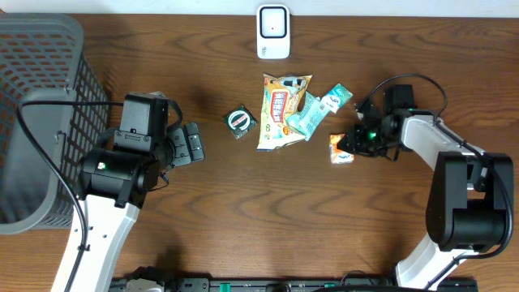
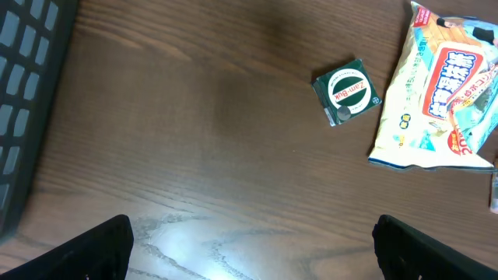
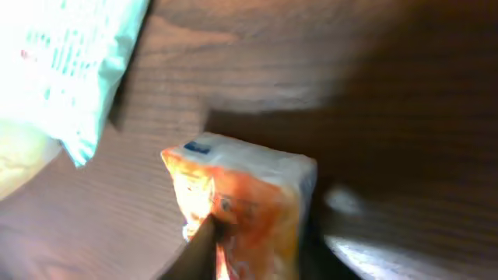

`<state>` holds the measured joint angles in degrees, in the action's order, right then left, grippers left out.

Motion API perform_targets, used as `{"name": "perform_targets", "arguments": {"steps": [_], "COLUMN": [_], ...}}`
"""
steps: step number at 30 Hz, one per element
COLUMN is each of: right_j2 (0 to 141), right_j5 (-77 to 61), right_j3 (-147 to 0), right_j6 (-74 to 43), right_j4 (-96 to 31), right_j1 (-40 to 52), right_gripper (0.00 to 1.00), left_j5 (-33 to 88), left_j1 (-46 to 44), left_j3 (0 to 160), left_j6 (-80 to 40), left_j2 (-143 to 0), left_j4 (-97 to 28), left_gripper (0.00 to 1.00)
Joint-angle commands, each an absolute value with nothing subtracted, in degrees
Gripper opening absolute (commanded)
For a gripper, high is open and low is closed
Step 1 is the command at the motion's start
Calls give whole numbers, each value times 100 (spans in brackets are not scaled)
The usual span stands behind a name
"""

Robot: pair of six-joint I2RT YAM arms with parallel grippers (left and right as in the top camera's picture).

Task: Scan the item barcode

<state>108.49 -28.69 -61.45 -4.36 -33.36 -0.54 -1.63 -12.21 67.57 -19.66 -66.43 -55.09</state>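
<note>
A small orange snack packet (image 1: 341, 149) lies on the wooden table at the right, next to the pile of items. My right gripper (image 1: 354, 143) is down at it. In the right wrist view the orange packet (image 3: 249, 198) is at the jaws, and the right gripper (image 3: 253, 253) is closing on it. A white barcode scanner (image 1: 273, 31) stands at the table's far edge, in the middle. My left gripper (image 1: 195, 143) hovers over bare wood at the left. Its jaws stand wide open with nothing between them (image 2: 253, 253).
A big yellow snack bag (image 1: 280, 109) (image 2: 436, 89), a teal packet (image 1: 312, 113) (image 3: 70, 62) and a white-green packet (image 1: 334, 99) lie in the middle. A green square packet (image 1: 240, 122) (image 2: 347, 91) lies left of them. A grey basket (image 1: 40, 105) stands at far left.
</note>
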Motion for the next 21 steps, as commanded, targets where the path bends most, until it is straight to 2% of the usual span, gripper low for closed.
{"name": "perform_targets", "arguments": {"steps": [1,4,21], "right_j2": [10908,10906,10897], "right_j5": [-3072,-3444,-6718], "right_j3": [-5992,-5999,-6189], "right_j6": [-469,-467,-228], "right_j4": [-3369,-3378,-3188], "right_j1": [-32,-49,-681], "right_gripper": [6,1,1], "left_j5": [-154,-154,-154], "left_j1": [-1212,-1212,-1212], "left_j3": [6807,6810,6807], "left_j6": [-2018,-2018,-2018], "left_j2": [-6665,-6665,-6665], "left_j4": [-5507,-5507,-5507], "left_gripper": [98,98,98]}}
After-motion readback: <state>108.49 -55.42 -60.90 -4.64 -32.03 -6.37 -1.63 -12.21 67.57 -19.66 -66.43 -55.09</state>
